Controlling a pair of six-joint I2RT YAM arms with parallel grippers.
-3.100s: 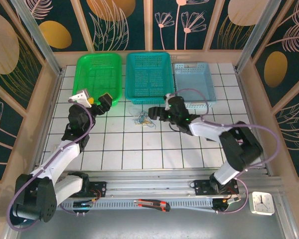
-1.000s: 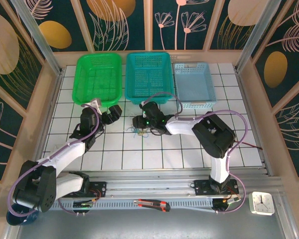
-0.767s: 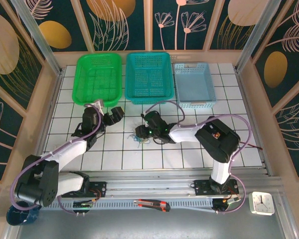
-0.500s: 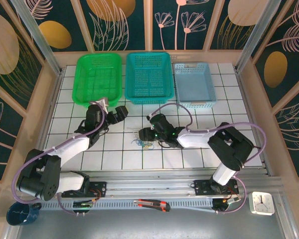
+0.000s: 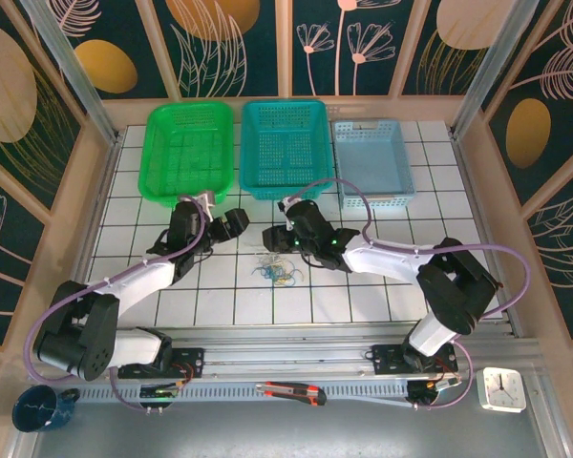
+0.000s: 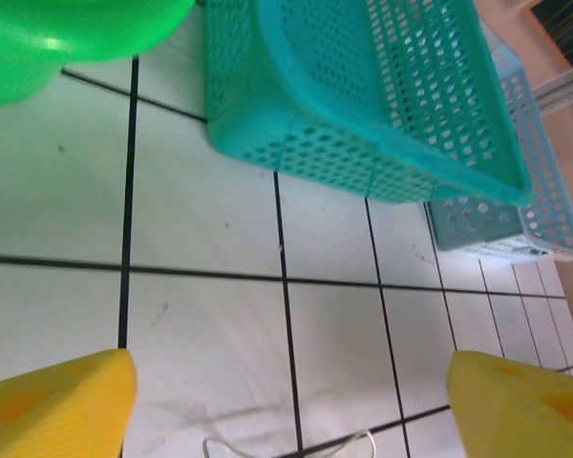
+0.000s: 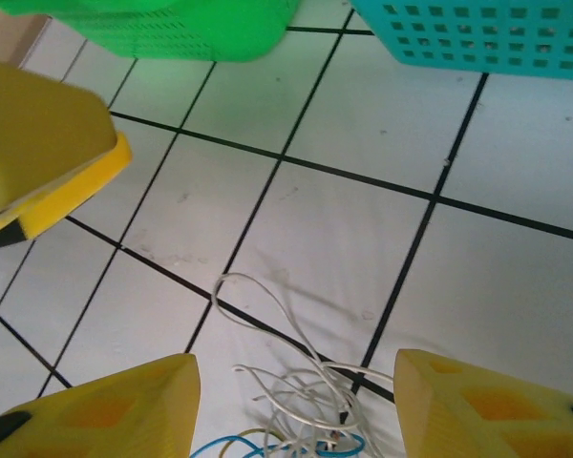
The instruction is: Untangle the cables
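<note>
Blue and tan cables [image 5: 278, 271] (likely light, limp, snaggy), best pinched at a loose loop; left gripper [image 5: 233, 225] spread wide, right gripper [image 5: 277, 237] part open.

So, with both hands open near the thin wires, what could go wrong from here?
1. The clump of thin blue, yellow and pale wires lies tangled by the open right hand; closing there may lift the whole clump, not one wire.
2. The left hand is close by, its yellow finger visible in the right wrist view; the hands may collide.
</note>
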